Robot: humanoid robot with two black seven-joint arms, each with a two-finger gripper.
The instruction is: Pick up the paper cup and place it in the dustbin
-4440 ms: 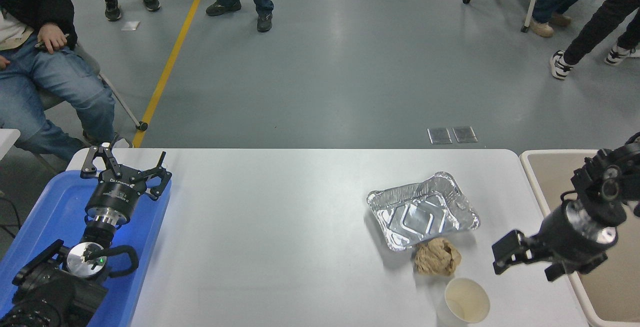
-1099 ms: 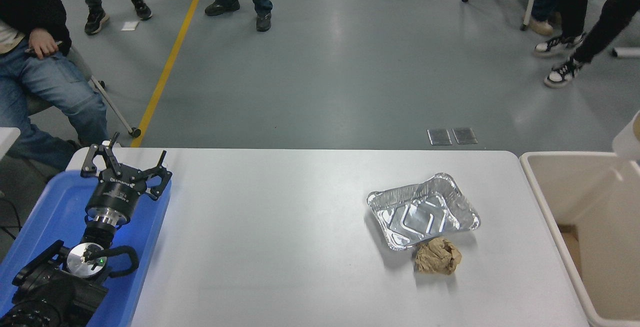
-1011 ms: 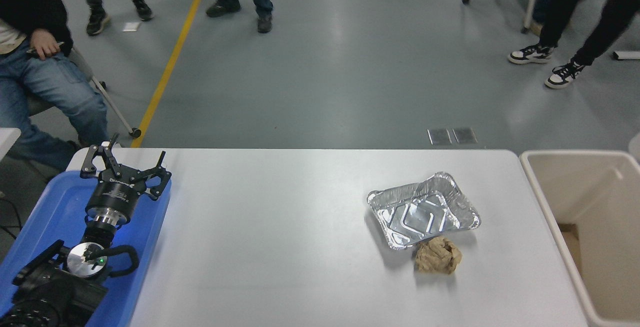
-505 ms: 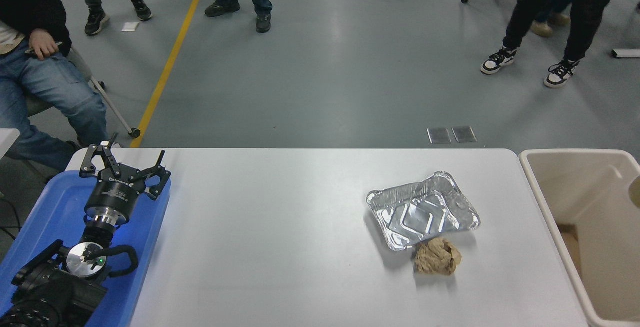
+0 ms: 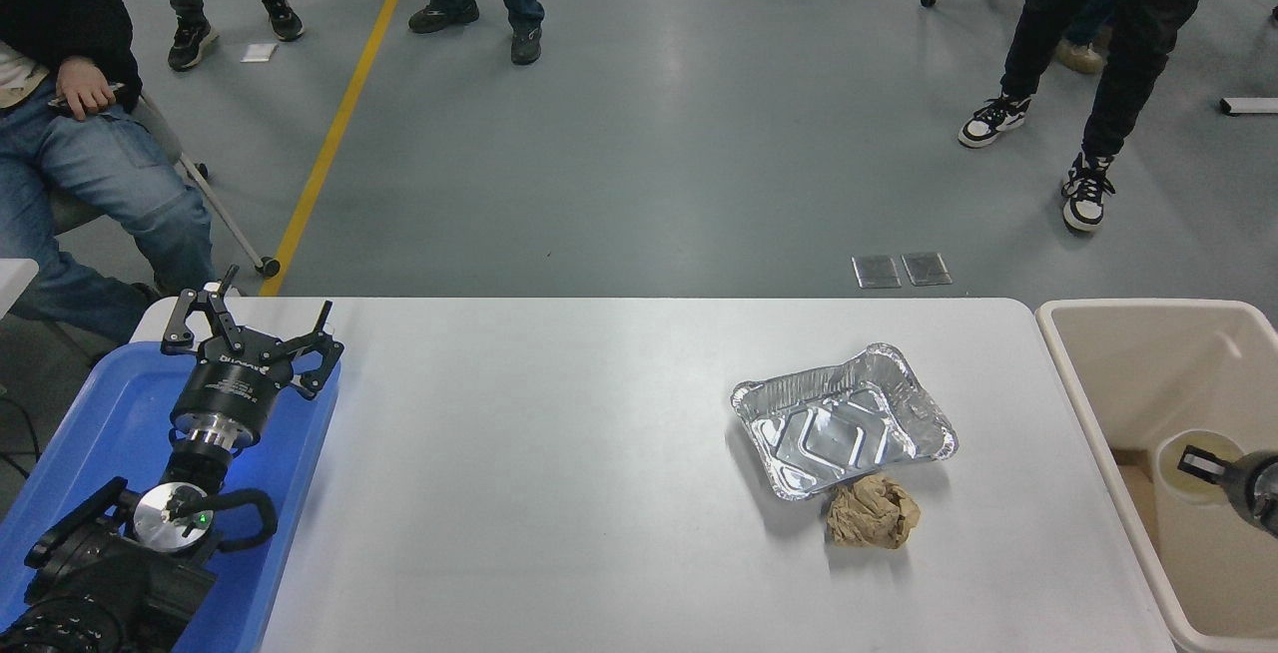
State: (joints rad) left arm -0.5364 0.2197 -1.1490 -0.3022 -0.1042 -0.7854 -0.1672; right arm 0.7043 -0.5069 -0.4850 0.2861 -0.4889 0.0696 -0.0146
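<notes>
The paper cup (image 5: 1188,523) is white with a cream inside and hangs upright within the opening of the beige dustbin (image 5: 1073,373) at the table's right end. My right gripper (image 5: 1201,464) comes in from the right edge, and one black finger (image 5: 1196,462) sits over the cup's rim, gripping it. Most of that gripper is cut off by the picture's edge. My left gripper (image 5: 250,328) is parked at the lower left over the blue tray (image 5: 110,413), its fingers spread and empty.
A silver foil tray (image 5: 844,420) and a crumpled brown paper ball (image 5: 872,513) lie on the white table (image 5: 549,473), left of the dustbin. A person sits at the far left, and others stand on the floor beyond the table.
The cup left the table's front right, rose past the right edge above the dustbin, and has now come down inside the bin's opening with my right gripper. A person has moved about at the top right.
</notes>
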